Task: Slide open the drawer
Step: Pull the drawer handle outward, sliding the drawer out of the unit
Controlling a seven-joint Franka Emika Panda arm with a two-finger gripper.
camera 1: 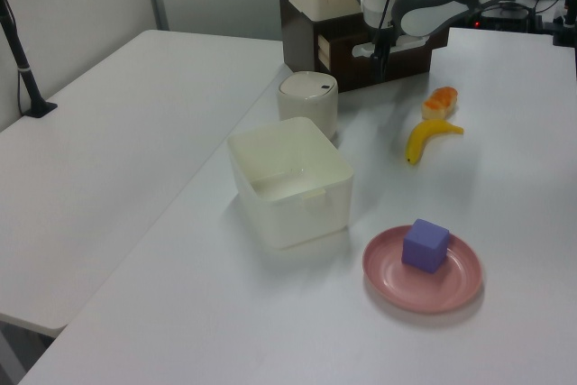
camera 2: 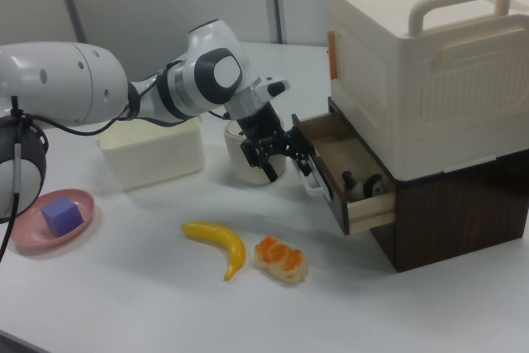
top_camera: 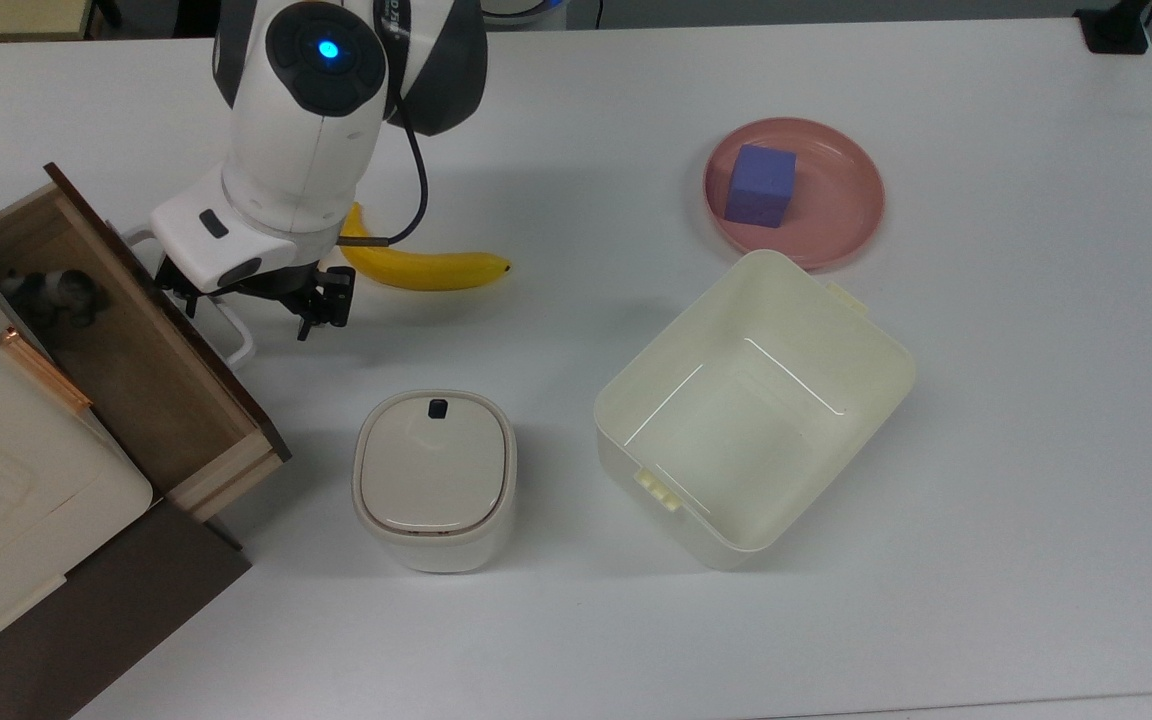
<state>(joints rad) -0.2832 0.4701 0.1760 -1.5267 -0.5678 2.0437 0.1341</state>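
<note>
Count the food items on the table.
2: a banana and, beside it, an orange-topped food piece, both in front of the open drawer in the right view.

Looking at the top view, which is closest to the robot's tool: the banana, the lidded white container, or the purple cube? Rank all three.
From the tool in the top view:
1. Banana, just to its right.
2. Lidded white container, below it.
3. Purple cube, far right on the pink plate.

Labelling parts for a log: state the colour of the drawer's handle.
White. The handle on the drawer shows best in the right view.
</note>
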